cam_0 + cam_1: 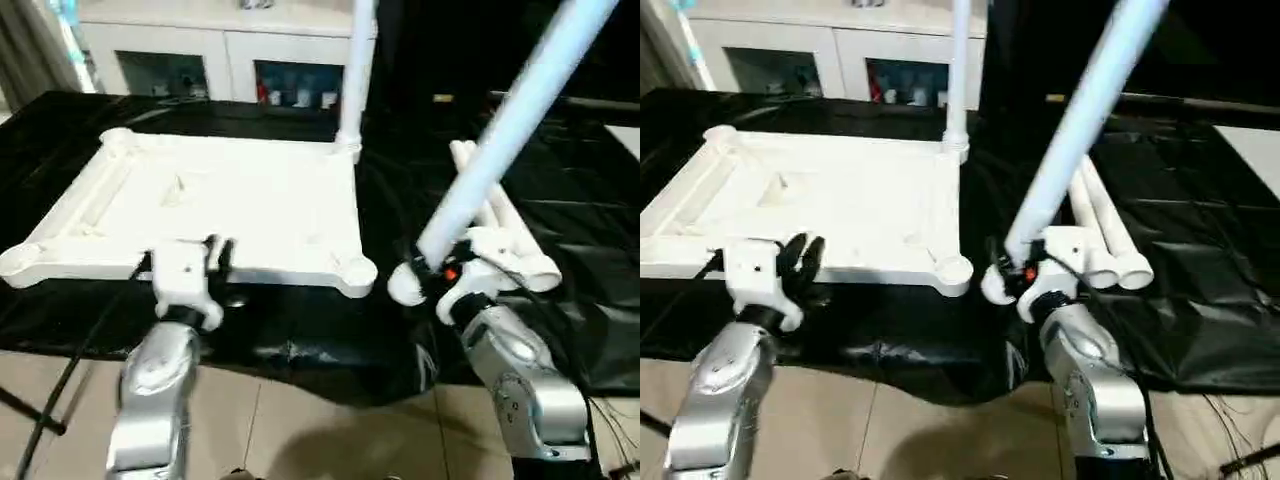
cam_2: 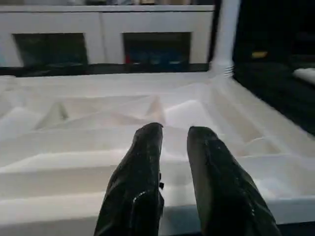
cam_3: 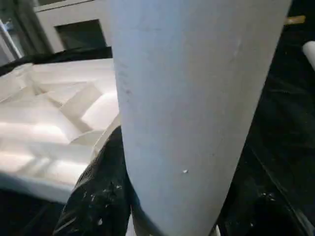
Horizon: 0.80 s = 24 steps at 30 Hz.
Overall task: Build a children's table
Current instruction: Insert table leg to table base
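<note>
No text, label, brand, number or sign can be read in any view. Small coloured items are seen behind the glass doors of the white cabinet (image 1: 225, 55) at 12 o'clock, but any print on them is too blurred to be made out.

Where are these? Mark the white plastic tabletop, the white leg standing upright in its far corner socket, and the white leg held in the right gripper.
white plastic tabletop (image 1: 250, 205): left eye view, on its ribbed underside.
upright white leg (image 1: 355, 70): left eye view, mid-shaft.
held white leg (image 1: 1080, 120): right eye view, mid-shaft.
right gripper (image 1: 1015, 270): right eye view, between fingertips.
</note>
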Motion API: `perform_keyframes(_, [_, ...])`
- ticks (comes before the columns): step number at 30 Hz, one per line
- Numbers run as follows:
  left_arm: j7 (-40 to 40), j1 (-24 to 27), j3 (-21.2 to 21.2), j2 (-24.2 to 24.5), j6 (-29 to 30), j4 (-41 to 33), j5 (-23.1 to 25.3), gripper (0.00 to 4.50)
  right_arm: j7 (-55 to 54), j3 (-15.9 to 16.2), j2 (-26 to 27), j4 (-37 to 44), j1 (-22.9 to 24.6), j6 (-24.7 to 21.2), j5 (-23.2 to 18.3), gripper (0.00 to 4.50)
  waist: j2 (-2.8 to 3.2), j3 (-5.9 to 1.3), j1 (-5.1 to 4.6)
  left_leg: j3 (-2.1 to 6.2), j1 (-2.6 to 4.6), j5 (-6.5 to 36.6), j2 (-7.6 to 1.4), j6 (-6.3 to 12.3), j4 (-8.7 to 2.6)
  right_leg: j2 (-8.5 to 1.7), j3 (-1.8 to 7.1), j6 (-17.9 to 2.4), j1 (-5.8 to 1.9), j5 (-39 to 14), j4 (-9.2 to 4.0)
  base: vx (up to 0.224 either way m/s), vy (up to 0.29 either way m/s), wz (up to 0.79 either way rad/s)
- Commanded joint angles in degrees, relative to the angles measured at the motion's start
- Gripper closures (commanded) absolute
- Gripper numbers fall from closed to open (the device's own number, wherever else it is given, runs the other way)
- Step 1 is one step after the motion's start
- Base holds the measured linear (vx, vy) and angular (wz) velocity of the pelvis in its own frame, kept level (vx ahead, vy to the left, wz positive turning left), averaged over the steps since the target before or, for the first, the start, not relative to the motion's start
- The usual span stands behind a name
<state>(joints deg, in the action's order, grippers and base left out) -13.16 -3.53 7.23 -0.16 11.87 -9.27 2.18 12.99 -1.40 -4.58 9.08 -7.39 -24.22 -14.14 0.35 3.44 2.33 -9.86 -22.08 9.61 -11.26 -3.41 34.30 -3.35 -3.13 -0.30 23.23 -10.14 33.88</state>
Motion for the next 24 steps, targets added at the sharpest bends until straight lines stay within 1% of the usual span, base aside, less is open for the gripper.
perform_keyframes(1, [0.64,-0.28,0.20,-0.20,1.81,-1.60,-0.06,3.39,0.19,0.55,-0.65,1.86,0.60,1.75,1.59,2.64,-0.06,-2.91,-0.48,1.42,1.10,25.25,-1.13,-1.32,-4.87,-3.54,1.43,0.24,-1.39,-31.43,-6.35,0.000,0.000,0.00])
perform_keyframes(2, [1.11,-0.10,-0.12,-0.24,2.59,-2.35,0.11,3.39,0.33,0.87,-0.82,2.15,0.98,1.31,1.53,2.64,0.01,-2.90,-0.55,1.42,1.13,25.31,-1.13,-1.24,-4.89,-3.51,1.40,0.08,-1.36,-31.16,-6.40,0.000,0.000,0.00])
perform_keyframes(3, [1.14,-0.09,-0.14,-0.24,2.65,-2.41,0.13,3.39,0.34,0.90,-0.83,2.17,1.01,1.28,1.52,2.64,-0.34,-3.00,-0.74,1.37,1.17,25.26,-1.14,-1.08,-4.81,-3.47,1.39,-0.04,-1.36,-30.89,-6.43,0.000,0.000,0.00])
perform_keyframes(4, [1.80,0.14,-0.66,-0.20,3.14,-3.16,0.35,3.39,1.16,1.31,-0.85,2.55,1.57,0.80,0.78,2.64,-0.17,-3.10,-0.75,1.46,1.01,24.62,-1.24,-0.74,-4.91,-3.62,1.37,-0.88,-1.63,-29.14,-6.17,0.000,0.000,0.00])
perform_keyframes(5, [1.80,0.14,-0.66,-0.20,3.14,-3.16,0.35,3.39,1.16,1.31,-0.85,2.55,1.57,0.80,0.78,2.64,-0.18,-3.15,-0.77,1.39,0.93,24.22,-1.25,-0.51,-4.90,-3.64,1.41,-1.07,-1.66,-28.44,-6.17,0.000,0.000,0.00])
perform_keyframes(6, [2.20,0.21,-0.81,-0.12,3.37,-3.37,0.23,3.39,1.55,1.59,-0.90,2.45,1.57,0.94,0.61,2.64,-0.21,-3.16,-0.76,1.35,1.06,24.24,-1.26,-0.44,-4.86,-3.62,1.42,-1.23,-1.56,-28.25,-6.17,0.000,0.000,0.00])
perform_keyframes(7, [2.70,0.35,-1.00,-0.04,3.79,-3.84,0.08,3.39,2.14,2.06,-0.99,1.95,1.35,1.61,0.69,2.64,-0.59,-3.15,-0.76,1.23,1.14,24.12,-1.24,-0.27,-4.75,-3.60,1.47,-1.53,-1.45,-27.98,-6.20,0.000,0.000,0.00])
perform_keyframes(8, [2.70,0.35,-1.00,-0.04,3.79,-3.84,0.08,3.39,2.14,2.06,-0.99,1.95,1.35,1.61,0.69,2.64,-0.45,-3.13,-0.65,1.21,1.22,24.00,-1.21,-0.19,-4.71,-3.65,1.51,-1.66,-1.39,-28.06,-6.16,0.000,0.000,0.00])
perform_keyframes(9, [2.72,0.16,-1.06,0.21,3.96,-4.02,-0.14,3.39,2.53,2.60,-1.04,1.13,0.86,2.24,0.78,2.64,-0.62,-3.16,-0.65,1.09,1.28,23.57,-1.25,-0.05,-4.64,-3.63,1.56,-1.85,-1.32,-27.82,-6.22,0.000,0.000,0.00])
perform_keyframes(10, [2.62,0.01,-1.02,0.32,3.86,-3.94,-0.26,3.39,2.60,2.80,-1.04,0.78,0.64,2.43,0.83,2.64,-0.42,-3.22,-0.46,1.08,1.32,22.96,-1.31,0.03,-4.64,-3.68,1.63,-2.07,-1.34,-27.22,-6.13,0.000,0.000,0.00])
perform_keyframes(11, [2.61,-0.01,-1.01,0.33,3.86,-3.93,-0.26,3.39,2.61,2.81,-1.03,0.74,0.62,2.43,0.84,2.64,-0.39,-3.20,-0.46,1.08,1.32,22.79,-1.35,-0.01,-4.68,-3.64,1.62,-2.20,-1.34,-26.78,-6.07,0.000,0.000,0.00])
perform_keyframes(12, [2.53,-0.12,-0.97,0.40,3.82,-3.87,-0.33,3.39,2.65,2.87,-0.95,0.46,0.48,2.48,0.88,2.64,-0.39,-3.21,-0.48,1.10,1.28,22.81,-1.40,-0.11,-4.76,-3.56,1.60,-2.37,-1.42,-26.16,-5.93,0.000,0.000,0.00])
perform_keyframes(13, [2.55,-0.32,-0.89,0.50,3.95,-3.77,-0.27,3.39,2.66,2.93,-0.90,0.20,0.09,2.46,1.00,2.64,-0.73,-3.29,-0.48,1.03,1.27,22.39,-1.47,-0.13,-4.77,-3.54,1.66,-2.62,-1.46,-25.02,-5.81,0.000,0.000,0.00])
perform_keyframes(14, [2.64,-0.33,-0.91,0.54,4.18,-3.88,-0.23,3.39,2.77,2.94,-0.90,0.07,0.01,2.45,0.94,2.64,-0.54,-3.30,-0.39,1.07,1.29,22.19,-1.48,-0.16,-4.78,-3.59,1.71,-2.85,-1.48,-24.45,-5.66,0.000,0.000,0.00])
perform_keyframes(17, [2.63,-0.17,-1.04,0.72,4.75,-4.35,-0.47,3.39,3.21,2.98,-1.01,-0.28,-0.10,2.55,0.88,2.64,-0.53,-3.38,-0.17,0.97,1.41,21.99,-1.59,-0.37,-4.84,-3.56,1.86,-3.49,-1.49,-22.46,-5.47,0.000,0.000,0.00])
perform_keyframes(18, [2.49,0.06,-1.18,0.94,4.97,-4.68,-0.52,3.39,3.33,2.86,-0.97,-0.61,-0.16,2.68,0.85,2.64,-1.07,-3.41,-0.23,0.91,1.40,22.26,-1.61,-0.33,-4.85,-3.56,1.84,-3.45,-1.64,-22.65,-5.40,0.000,0.000,0.00])
perform_keyframes(19, [2.42,0.23,-1.26,1.14,5.11,-4.87,-0.46,3.39,3.34,2.78,-0.87,-0.93,-0.27,2.78,0.85,2.64,-0.75,-3.24,-0.17,1.16,2.27,26.88,-1.65,-0.95,-5.09,-3.66,1.61,-2.60,-1.81,-27.62,-5.50,0.000,0.000,0.00])
perform_keyframes(20, [2.42,0.23,-1.26,1.14,5.11,-4.87,-0.46,3.39,3.34,2.78,-0.87,-0.93,-0.27,2.78,0.85,2.64,-0.69,-3.16,-0.28,1.22,2.74,28.96,-1.57,-1.09,-5.13,-3.54,1.39,-2.18,-1.82,-29.88,-5.76,0.000,0.000,0.00])
perform_keyframes(21, [2.50,0.34,-1.34,1.28,5.32,-5.03,-0.58,3.39,3.39,2.85,-0.81,-1.22,-0.40,2.90,0.94,2.64,-0.67,-2.79,-0.57,1.31,3.72,32.97,-1.38,-1.13,-5.08,-3.13,0.81,-1.26,-1.65,-34.39,-6.48,0.000,0.000,0.00])
perform_keyframes(22, [2.53,0.35,-1.35,1.30,5.35,-5.05,-0.60,3.39,3.42,2.89,-0.80,-1.28,-0.43,2.94,0.96,2.64,-0.63,-2.21,-0.97,1.38,5.21,37.05,-1.15,-0.88,-4.76,-2.59,-0.29,-0.38,-1.37,-39.53,-7.55,0.000,0.000,0.00])
perform_keyframes(23, [2.61,0.37,-1.37,1.40,5.46,-5.12,-0.71,3.39,3.51,3.06,-0.75,-1.51,-0.52,3.10,1.04,2.64,-0.64,-2.14,-1.16,1.38,5.49,37.37,-0.96,-0.61,-4.59,-2.58,-0.66,-0.01,-1.64,-40.53,-8.09,0.000,0.000,0.00])
perform_keyframes(24, [2.58,0.35,-1.37,1.53,5.55,-5.15,-0.90,3.39,3.55,3.29,-0.68,-1.74,-0.59,3.29,1.15,2.64,-0.30,-1.45,-1.80,1.59,6.93,40.69,-0.98,-0.69,-4.33,-2.00,-2.29,0.75,-1.40,-42.65,-9.19,0.000,0.000,0.00])
